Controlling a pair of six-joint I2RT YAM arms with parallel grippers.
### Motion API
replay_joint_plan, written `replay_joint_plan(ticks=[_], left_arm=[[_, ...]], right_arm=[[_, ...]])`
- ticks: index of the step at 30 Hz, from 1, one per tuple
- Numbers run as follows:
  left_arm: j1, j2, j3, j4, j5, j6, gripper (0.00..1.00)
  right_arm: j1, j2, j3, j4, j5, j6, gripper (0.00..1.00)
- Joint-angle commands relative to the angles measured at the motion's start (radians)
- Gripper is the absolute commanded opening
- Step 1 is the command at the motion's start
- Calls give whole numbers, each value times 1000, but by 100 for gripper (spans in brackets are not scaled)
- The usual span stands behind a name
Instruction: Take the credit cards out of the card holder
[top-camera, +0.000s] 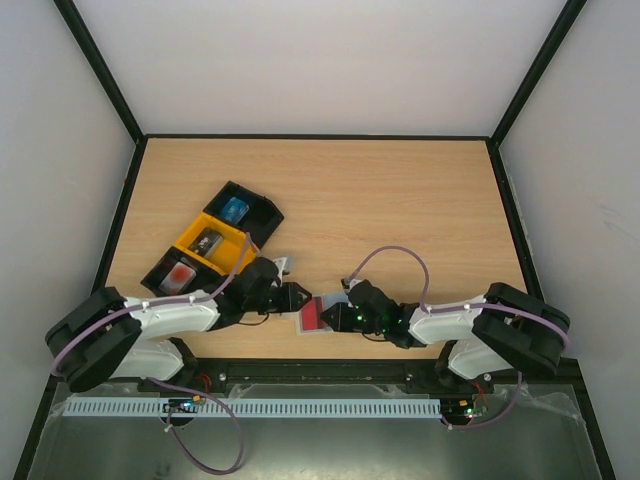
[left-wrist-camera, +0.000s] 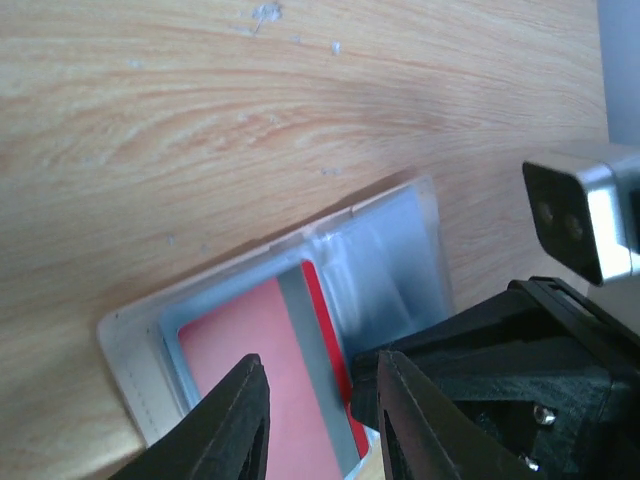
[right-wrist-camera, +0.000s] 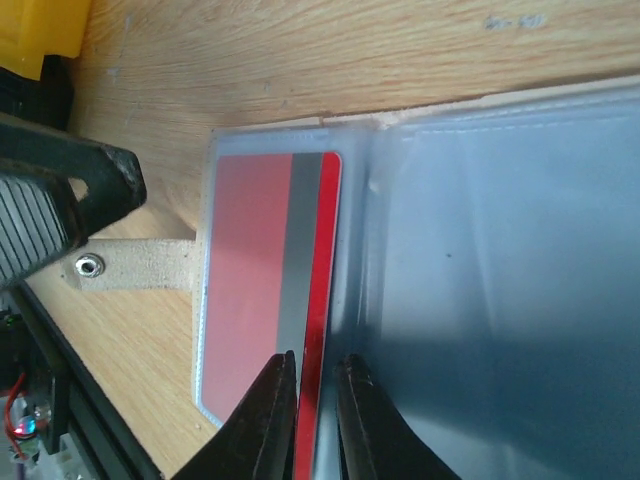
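The card holder (top-camera: 304, 325) lies open and flat near the table's front edge. Its pale blue flap (right-wrist-camera: 500, 250) and tan tab (right-wrist-camera: 140, 265) show in the right wrist view. A red credit card (right-wrist-camera: 250, 250) with a grey stripe sits in its clear pocket, one bright red edge exposed. My right gripper (right-wrist-camera: 317, 362) is nearly closed with that red edge between its fingertips. My left gripper (left-wrist-camera: 320, 362) hovers over the card (left-wrist-camera: 250, 330) from the other side, its jaws apart and holding nothing. In the top view both grippers (top-camera: 297, 298) (top-camera: 338, 316) meet at the holder.
A row of black and yellow compartment trays (top-camera: 215, 240) sits diagonally at the left, just behind my left arm, holding a blue item (top-camera: 236, 208) and a red one (top-camera: 180, 272). The table's front edge (top-camera: 330, 355) runs close below the holder. Walls enclose the table.
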Motion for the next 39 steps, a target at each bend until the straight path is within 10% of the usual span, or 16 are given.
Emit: replay_joint_plan(ticks=[1, 15, 39], left_arm=[[-16, -34, -50, 21, 19, -59, 33], [-46, 102, -116, 190, 33, -119, 15], [-46, 68, -39, -7, -116, -25, 3]], right_arm=[[-1, 13, -14, 59, -33, 36, 13], [-1, -4, 3, -30, 52, 12, 16], [-5, -85, -100, 123, 23, 60, 2]])
